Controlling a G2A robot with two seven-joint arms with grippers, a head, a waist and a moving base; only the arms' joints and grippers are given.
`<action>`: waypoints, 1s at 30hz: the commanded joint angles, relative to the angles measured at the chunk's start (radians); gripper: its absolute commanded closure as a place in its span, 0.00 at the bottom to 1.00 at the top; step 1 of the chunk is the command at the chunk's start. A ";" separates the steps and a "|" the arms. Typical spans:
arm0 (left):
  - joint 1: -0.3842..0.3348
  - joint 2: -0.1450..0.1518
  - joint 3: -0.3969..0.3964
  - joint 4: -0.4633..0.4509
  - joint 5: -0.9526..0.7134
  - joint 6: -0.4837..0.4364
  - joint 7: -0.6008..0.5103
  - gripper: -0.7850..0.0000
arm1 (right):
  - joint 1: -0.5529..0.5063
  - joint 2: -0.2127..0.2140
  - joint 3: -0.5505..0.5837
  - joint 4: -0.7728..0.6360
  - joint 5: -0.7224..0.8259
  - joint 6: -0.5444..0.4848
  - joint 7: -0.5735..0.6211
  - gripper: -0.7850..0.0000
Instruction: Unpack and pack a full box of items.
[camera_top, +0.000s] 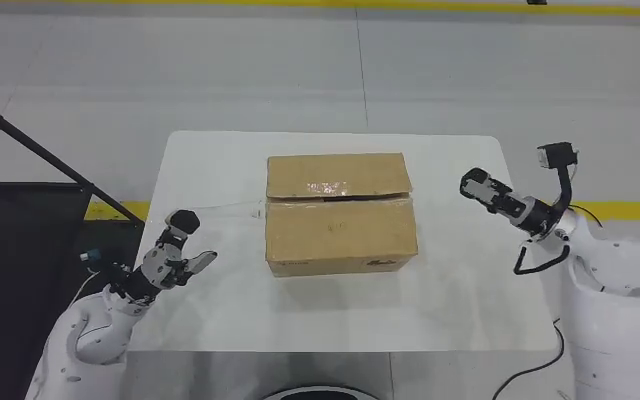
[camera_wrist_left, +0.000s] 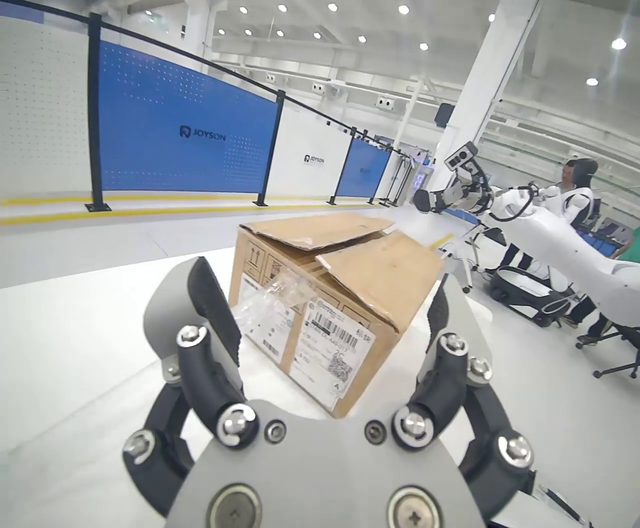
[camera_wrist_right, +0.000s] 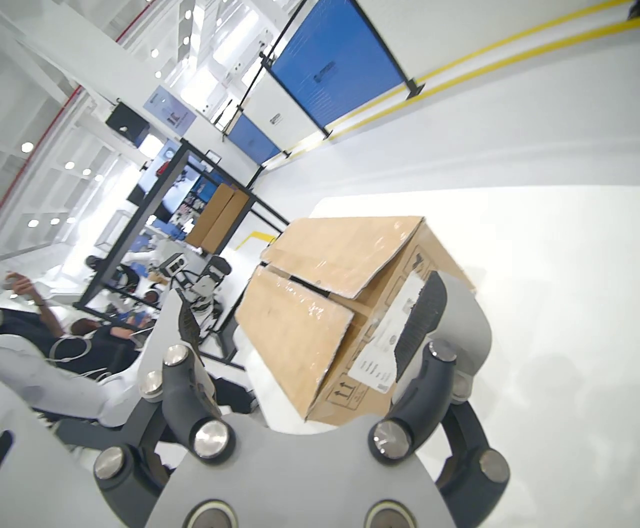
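Observation:
A brown cardboard box (camera_top: 339, 213) stands in the middle of the white table (camera_top: 450, 300), its top flaps folded down with a narrow gap between them. White labels and a bit of clear tape hang on its side (camera_wrist_left: 320, 325). My left gripper (camera_top: 190, 245) hovers near the table's front left corner, open and empty, facing the box (camera_wrist_left: 330, 280). My right gripper (camera_top: 474, 186) is held at the table's right edge, open and empty, also facing the box (camera_wrist_right: 320, 305). What lies inside the box is hidden.
Bare table surface surrounds the box on every side. A black stand (camera_top: 60, 165) slants past the table's left edge. Beyond the table lie grey floor and yellow floor lines (camera_top: 110, 210).

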 joint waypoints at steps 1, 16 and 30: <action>0.000 0.015 0.011 -0.003 -0.083 0.000 -0.066 0.00 | 0.018 0.004 -0.008 0.019 0.022 0.032 0.060 0.00; -0.018 0.026 0.087 0.020 -0.325 0.028 -0.166 0.00 | 0.010 0.007 -0.066 0.028 0.039 0.031 0.068 0.00; -0.015 0.070 0.063 -0.047 -0.767 0.192 -0.480 0.00 | 0.130 0.009 -0.192 0.219 0.192 0.033 0.171 0.00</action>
